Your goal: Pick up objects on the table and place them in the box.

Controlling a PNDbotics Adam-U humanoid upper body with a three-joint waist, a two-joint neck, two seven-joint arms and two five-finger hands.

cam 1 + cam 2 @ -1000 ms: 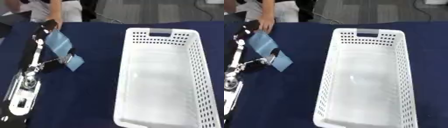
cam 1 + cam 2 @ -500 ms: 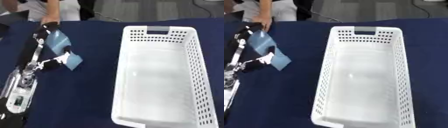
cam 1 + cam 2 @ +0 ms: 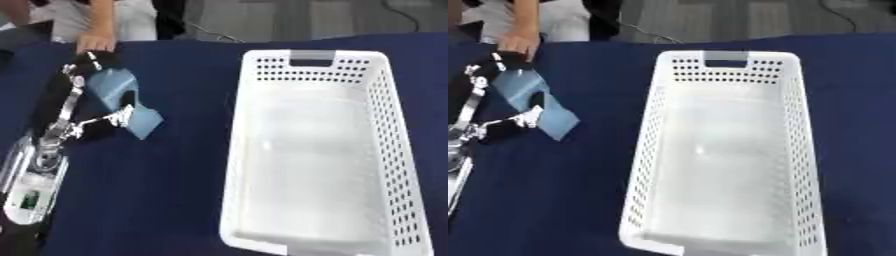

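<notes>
left hand (image 3: 83,107) pinching light-blue packet (image 3: 122,102) btwn fingers & thumb, well left of white box (image 3: 315,150).

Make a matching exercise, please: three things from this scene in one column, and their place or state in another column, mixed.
Things:
1. white basket
2. light blue object
3. left hand

Places or states:
a. fingers around the blue object
b. empty, on the right of the table
c. on the left, between the fingers and thumb

Pairs: 1-b, 2-c, 3-a
</notes>
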